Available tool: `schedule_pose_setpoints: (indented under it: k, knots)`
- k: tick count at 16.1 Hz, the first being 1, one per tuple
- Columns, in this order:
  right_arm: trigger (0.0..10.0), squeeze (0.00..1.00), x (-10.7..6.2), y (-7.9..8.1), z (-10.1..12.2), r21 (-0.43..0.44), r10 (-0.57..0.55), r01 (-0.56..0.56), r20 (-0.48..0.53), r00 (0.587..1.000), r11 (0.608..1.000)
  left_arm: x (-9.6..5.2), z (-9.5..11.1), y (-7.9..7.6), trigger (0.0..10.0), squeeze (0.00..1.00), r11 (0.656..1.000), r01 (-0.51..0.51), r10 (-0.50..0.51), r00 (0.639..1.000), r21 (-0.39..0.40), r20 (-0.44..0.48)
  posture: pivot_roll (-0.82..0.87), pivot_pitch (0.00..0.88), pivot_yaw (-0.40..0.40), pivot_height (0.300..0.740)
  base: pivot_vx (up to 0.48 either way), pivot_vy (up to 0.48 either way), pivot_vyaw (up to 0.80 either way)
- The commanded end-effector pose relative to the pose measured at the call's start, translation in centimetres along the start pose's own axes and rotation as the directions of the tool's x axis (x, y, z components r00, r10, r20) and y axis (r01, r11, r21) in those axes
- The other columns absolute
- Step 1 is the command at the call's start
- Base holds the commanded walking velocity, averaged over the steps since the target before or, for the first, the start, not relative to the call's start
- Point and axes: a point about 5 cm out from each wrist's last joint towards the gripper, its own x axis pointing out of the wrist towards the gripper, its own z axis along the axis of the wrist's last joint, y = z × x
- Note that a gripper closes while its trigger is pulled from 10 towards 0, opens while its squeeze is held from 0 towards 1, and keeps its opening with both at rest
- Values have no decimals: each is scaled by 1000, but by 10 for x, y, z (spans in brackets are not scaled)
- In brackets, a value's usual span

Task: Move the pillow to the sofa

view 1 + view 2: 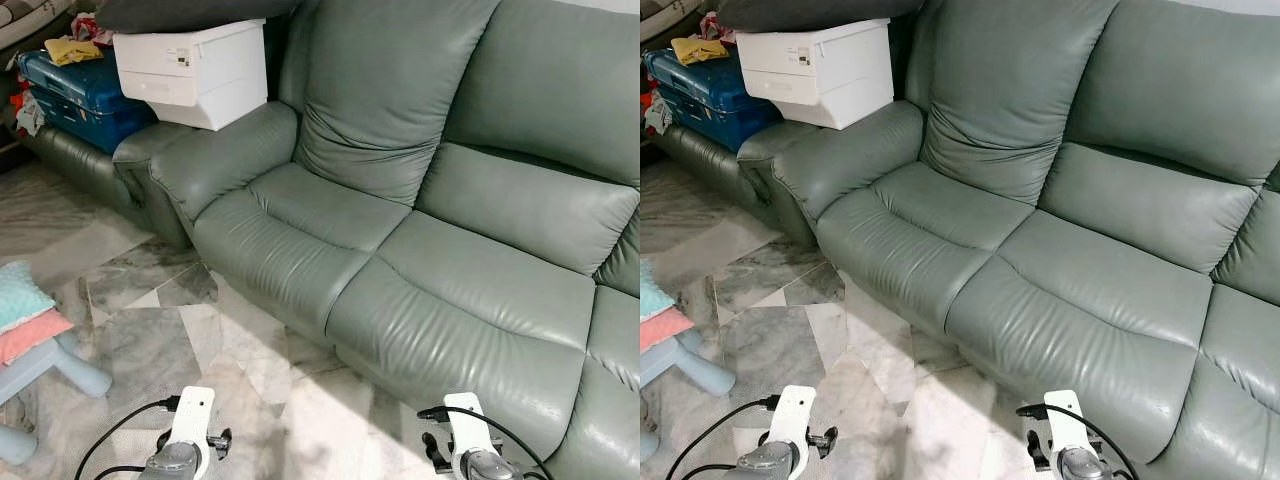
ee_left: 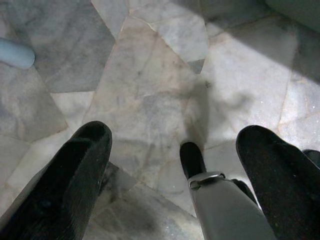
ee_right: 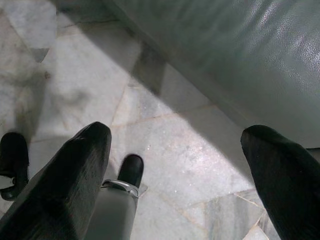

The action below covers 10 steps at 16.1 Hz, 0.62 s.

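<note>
Grey-green leather sofa (image 1: 430, 230) takes up most of what we see, seats bare, nothing on the cushions. So the task reads as not started or early: no pillow on the sofa, none held. Marble floor (image 1: 170, 330) in front, sunlit patch near the sofa edge. White storage box (image 1: 195, 70) sits on the sofa armrest, lid closed, contents not visible; a dark cushion-like thing rests on top, can't tell what it is. Blue suitcase (image 1: 80, 95) beside it, shut, with yellow cloth (image 1: 70, 48) piled on top. Likely pillows: teal and pink cushions (image 1: 22, 310) stacked on a pale blue stool (image 1: 60, 365) at far left, well apart from both arms. Left gripper (image 2: 175, 175) spread open, empty, over floor. Right gripper (image 3: 180, 175) spread open, empty, near the sofa base.
</note>
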Motion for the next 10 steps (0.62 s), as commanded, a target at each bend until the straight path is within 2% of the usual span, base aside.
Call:
schedule_pose_setpoints:
  k: [1,3,6,7,10]
  knots:
    - [10000,0,0,1,2,-2,7,-7,1,1000,1000,-1,0,9,10000,0,999,-21,21,1000,-46,-6,-161,0,43,740,0,0,0]
    - [10000,0,0,2,2,-10,7,-7,0,1000,1000,-1,1,11,10000,0,1000,-23,23,1000,-12,1,-160,0,42,740,0,0,0]
    - [10000,0,0,3,1,-28,8,-8,1,1000,1000,-1,3,11,10000,0,1000,-22,22,1000,-14,5,-161,0,42,740,0,0,0]
    - [10000,0,0,3,1,-30,9,-9,0,1000,1000,0,3,10,10000,0,999,-29,29,1000,17,6,-161,0,43,740,0,0,413]
    - [10000,0,0,2,-1,-36,11,-11,-4,1000,999,0,4,7,10000,0,1000,-17,17,1000,20,6,-161,0,40,740,0,0,800]
